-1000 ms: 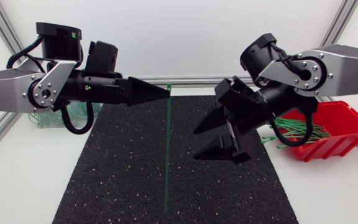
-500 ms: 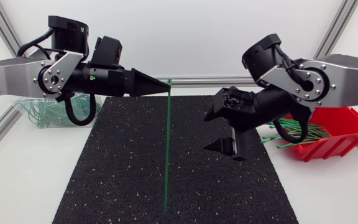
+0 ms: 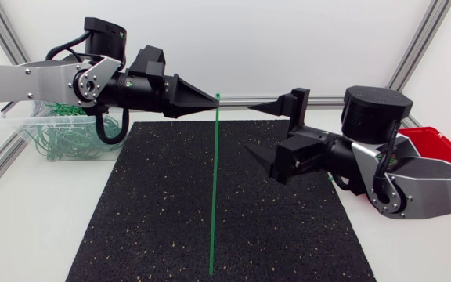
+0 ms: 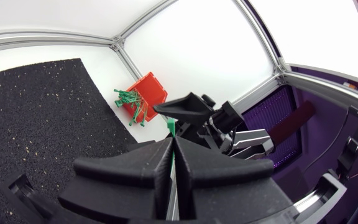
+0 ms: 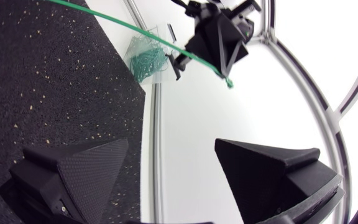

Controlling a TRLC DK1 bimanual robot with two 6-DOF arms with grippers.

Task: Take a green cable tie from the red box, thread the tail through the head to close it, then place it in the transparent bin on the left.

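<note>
Over coarse speckled black mat [image 3: 147, 219]: thin straight green cable tie [image 3: 213, 188] hangs vertical, top end pinched by left gripper [image 3: 212, 100], wedge fingers pressed together. Right gripper [image 3: 248, 125] beside tie, matte wedges spread wide. Farther back: transparent bin [image 3: 34, 141], red box [image 3: 437, 145].

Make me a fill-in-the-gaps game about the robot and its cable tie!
1. The left pincer grips a cable tie coloured ____.
2. The right pincer has its fingers ____.
3. The red box sits beside the ____ arm.
4. The transparent bin sits beside the ____ arm.
Missing words: green, open, right, left.
</note>
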